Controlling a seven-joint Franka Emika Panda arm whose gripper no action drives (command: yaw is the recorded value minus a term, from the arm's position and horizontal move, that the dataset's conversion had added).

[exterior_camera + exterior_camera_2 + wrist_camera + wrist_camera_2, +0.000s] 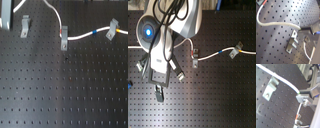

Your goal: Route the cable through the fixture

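- Cable runs white across the far part of the perforated board in the first exterior view; its red band sits at the middle clip and its yellow band at the clip on the first exterior view's right.
- You'll find the fixture, the third grey clip, standing apart on the first exterior view's left, with no cord in it yet.
- Your gripper appears in the second wrist view pinched shut on the cable, the fingertips meeting where the cord ends at them. I judge it holds the free stretch so you can steer it.
- In the first wrist view the cord arcs just above the fixture, probably held high to clear the slanted top before dropping into the slot.
- From the second exterior view, the arm hides the fixture, so rely on the wrist views.
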